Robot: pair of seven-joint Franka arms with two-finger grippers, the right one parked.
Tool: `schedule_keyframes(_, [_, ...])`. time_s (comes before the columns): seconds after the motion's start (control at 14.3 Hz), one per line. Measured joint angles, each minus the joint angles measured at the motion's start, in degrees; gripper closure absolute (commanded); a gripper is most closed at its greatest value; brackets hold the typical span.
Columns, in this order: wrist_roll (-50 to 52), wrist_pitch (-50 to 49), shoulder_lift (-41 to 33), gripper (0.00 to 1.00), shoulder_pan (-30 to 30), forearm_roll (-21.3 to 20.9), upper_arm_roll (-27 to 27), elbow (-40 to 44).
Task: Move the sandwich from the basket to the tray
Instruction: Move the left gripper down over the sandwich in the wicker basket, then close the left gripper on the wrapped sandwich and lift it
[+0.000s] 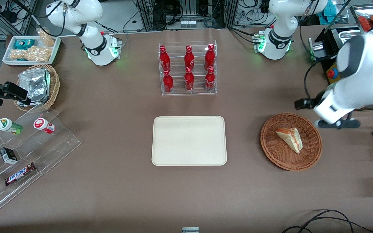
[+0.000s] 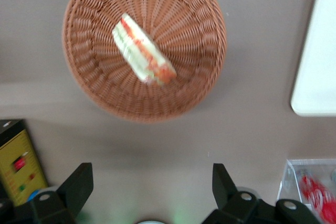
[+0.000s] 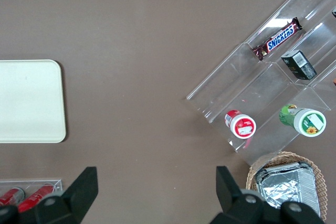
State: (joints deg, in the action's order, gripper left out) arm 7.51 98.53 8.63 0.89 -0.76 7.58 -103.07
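End effector (image 2: pixel 147 192) held above the counter beside the basket (image 2: pixel 89 85), fingers spread apart, nothing gripped.
The sandwich (image 2: pixel 143 57) should be gripped across its narrow sides, then lifted toward the tray (image 1: pixel 160 142).

A brown table (image 1: pixel 115 136) fills the scene under even light. At its edge farthest from the front camera stand metal frames (image 1: pixel 160 13) hung with black cables (image 1: pixel 202 17).

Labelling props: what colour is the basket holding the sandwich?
Reddish-brown woven wicker basket, clearest in the left wrist view.
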Motion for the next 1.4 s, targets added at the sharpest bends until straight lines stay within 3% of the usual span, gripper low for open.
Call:
schedule_keyframes(0.35, [5.27,16.59,2.5,0.0,2.27,0.08,-0.31,-9.97])
schedule_keyframes(0.77, [36.84,23.54,5.89,0.0,2.6,0.11,-0.04,-11.28])
schedule_keyframes(0.98, [44.57,25.88,8.36,0.01,2.63,0.11,-0.06,-11.29])
schedule_keyframes(1.05, [45.58,26.31,9.32,0.09,2.65,0.11,-0.09,-11.3])
schedule_keyframes(1.12, [46.2,27.0,10.43,0.22,2.67,0.12,-0.14,-11.3])
schedule_keyframes(1.26, [48.16,28.76,12.7,0.89,2.7,0.11,-0.31,-11.3])
schedule_keyframes(1.4, [49.5,29.38,14.04,0.96,2.72,0.11,-0.36,-11.14])
